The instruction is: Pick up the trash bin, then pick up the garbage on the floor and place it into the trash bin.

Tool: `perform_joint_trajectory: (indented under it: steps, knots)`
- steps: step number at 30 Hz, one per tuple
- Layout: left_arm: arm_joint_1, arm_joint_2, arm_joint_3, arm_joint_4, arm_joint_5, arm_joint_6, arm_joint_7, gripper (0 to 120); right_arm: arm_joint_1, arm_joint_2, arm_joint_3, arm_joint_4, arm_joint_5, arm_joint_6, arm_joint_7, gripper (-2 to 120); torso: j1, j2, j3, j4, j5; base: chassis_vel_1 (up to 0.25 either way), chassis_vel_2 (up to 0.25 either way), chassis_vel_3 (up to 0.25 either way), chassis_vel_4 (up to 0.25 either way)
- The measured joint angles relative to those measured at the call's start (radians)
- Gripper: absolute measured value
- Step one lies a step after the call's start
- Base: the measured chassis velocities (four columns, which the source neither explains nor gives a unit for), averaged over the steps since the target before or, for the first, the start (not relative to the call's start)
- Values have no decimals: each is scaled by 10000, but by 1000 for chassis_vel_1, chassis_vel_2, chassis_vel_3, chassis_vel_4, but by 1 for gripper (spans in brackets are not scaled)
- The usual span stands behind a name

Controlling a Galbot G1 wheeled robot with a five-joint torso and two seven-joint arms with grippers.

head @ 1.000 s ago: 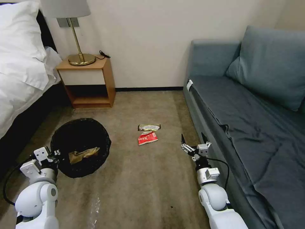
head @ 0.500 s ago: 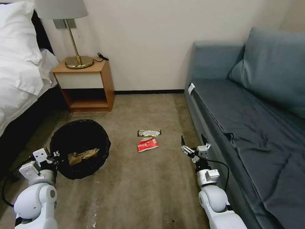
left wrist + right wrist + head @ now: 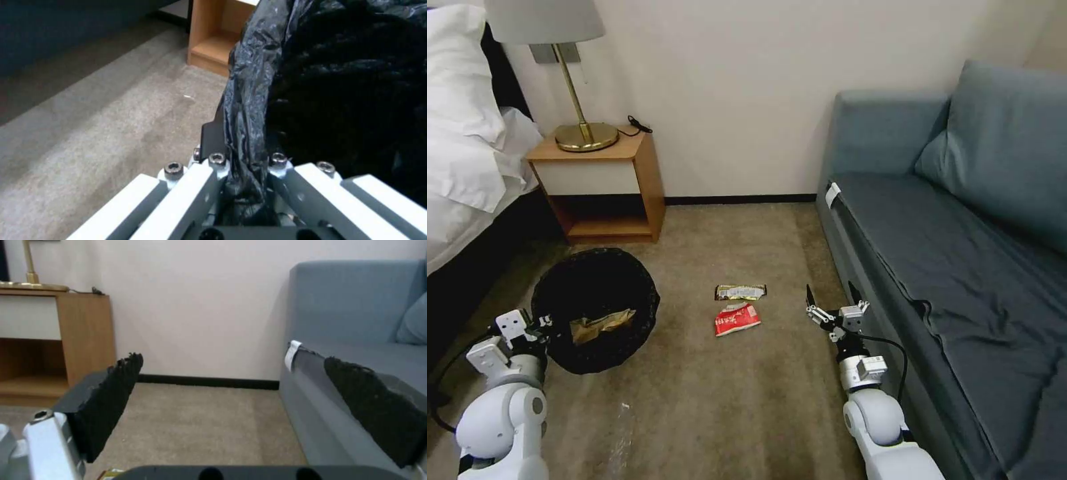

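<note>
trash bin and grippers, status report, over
Left gripper shut on trash bin rim. Right gripper open, empty, beside sofa. Red packet and bar wrapper on carpet; nothing blocking them.

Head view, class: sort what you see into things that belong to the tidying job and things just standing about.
Belongs to the job:
trash bin, gripped at its rim by the left gripper
brown paper bag inside it
red snack packet on the floor
bar wrapper on the floor
right gripper, open

Just standing about:
nightstand
lamp
sofa
bed
</note>
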Motion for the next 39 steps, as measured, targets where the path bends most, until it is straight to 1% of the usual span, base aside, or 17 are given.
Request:
perform_joint_trajectory:
  steps: [18,20,27,30,31,33,39]
  knots:
    - [60,-34,13,-32,5,0,-5,1,87,30,-201,-177,-101,-7,-10,100,0,0,0,0,0,-104,111,111,-107]
    - [52,15,-19,-32,4,12,-8,1,191,-105,-219,-245,-100,-7,-14,100,0,0,0,0,1,-105,97,111,-116]
    - [26,13,-23,-30,6,22,-15,1,257,-134,-257,-367,-117,3,-17,100,0,1,0,1,1,-99,105,103,-103]
    - [7,3,-13,-27,12,23,-17,1,292,-114,-264,-471,-230,111,-18,100,0,0,0,1,1,-110,106,101,-109]
    - [-22,-4,-5,-19,20,32,-17,1,349,-99,-263,-627,-453,364,-34,100,0,1,1,1,0,-121,110,87,-113]
    - [-48,-4,-5,-8,26,33,-20,1,375,-98,-266,-733,-618,552,-46,100,1,0,1,-1,2,-78,98,74,-76]
    - [-31,-4,-22,16,29,35,-25,1,453,-194,-468,-712,-633,565,-53,100,0,0,0,0,2,-24,29,17,-25]
